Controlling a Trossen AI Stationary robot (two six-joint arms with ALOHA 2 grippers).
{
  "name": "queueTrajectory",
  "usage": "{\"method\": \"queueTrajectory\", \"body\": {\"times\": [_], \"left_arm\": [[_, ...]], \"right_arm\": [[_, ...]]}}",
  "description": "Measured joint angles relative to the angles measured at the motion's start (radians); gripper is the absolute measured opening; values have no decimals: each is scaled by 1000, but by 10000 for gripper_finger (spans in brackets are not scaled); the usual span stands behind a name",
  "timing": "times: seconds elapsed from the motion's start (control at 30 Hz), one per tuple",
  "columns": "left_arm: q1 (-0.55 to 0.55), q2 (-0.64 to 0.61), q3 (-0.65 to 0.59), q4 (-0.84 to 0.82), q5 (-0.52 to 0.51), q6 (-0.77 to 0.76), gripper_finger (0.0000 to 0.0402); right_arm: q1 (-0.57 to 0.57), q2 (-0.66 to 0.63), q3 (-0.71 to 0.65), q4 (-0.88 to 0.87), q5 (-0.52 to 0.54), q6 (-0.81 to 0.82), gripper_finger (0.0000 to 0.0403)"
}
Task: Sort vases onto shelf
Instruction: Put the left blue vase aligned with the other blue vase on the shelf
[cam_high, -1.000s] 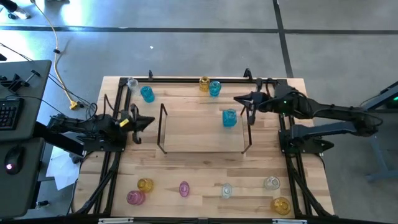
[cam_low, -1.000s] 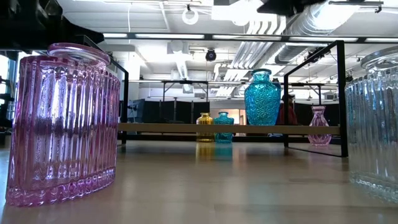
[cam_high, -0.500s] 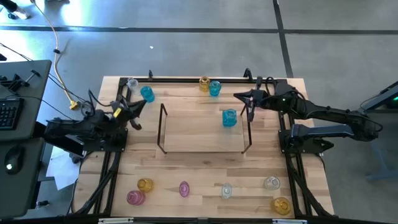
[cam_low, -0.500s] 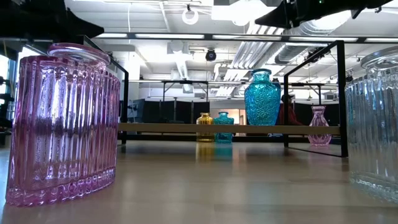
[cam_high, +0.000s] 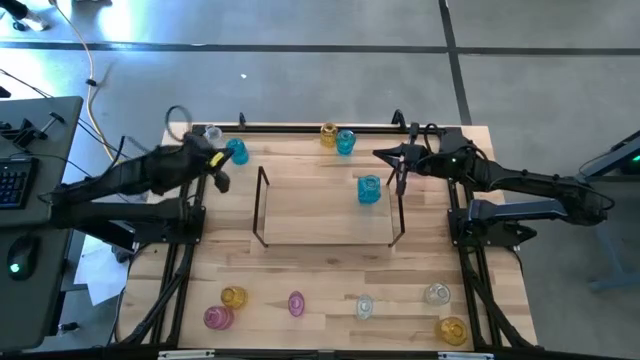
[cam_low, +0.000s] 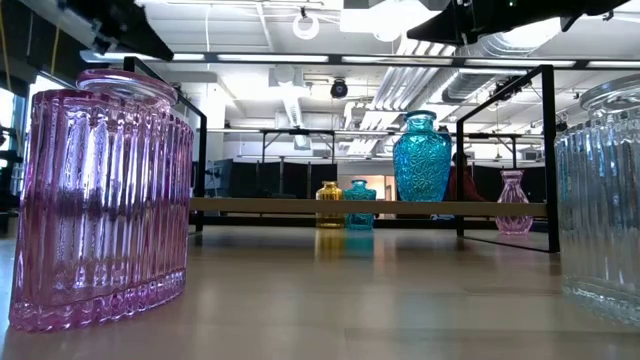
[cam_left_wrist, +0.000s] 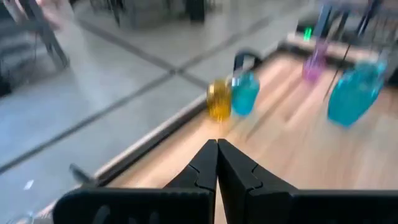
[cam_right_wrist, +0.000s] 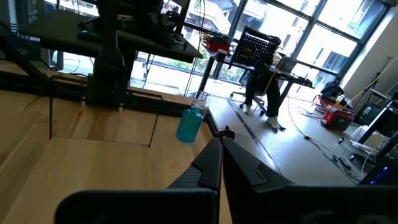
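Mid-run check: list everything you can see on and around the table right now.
cyan vases: 3; one on the shelf, two at the back edge
amber vases: 3; back edge, front left, front right
pink vases: 3; two front left, one behind the shelf's right end
clear vases: 3; back-left corner, two front right
shelf: 1, light wood, dark wire ends, table centre
table: 1, wood
left gripper: fingers shut, empty, back left
right gripper: fingers shut, empty, back right
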Motion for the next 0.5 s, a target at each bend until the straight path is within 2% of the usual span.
{"method": "queueTrajectory", "body": {"times": [0.23,0.5], "left_arm": [[188,314,238,-250,113,61,0],[479,604,432,-414,392,248,0]], "right_arm": [[3,50,0,13,0,14,0],[4,101,0,13,3,39,0]]}}
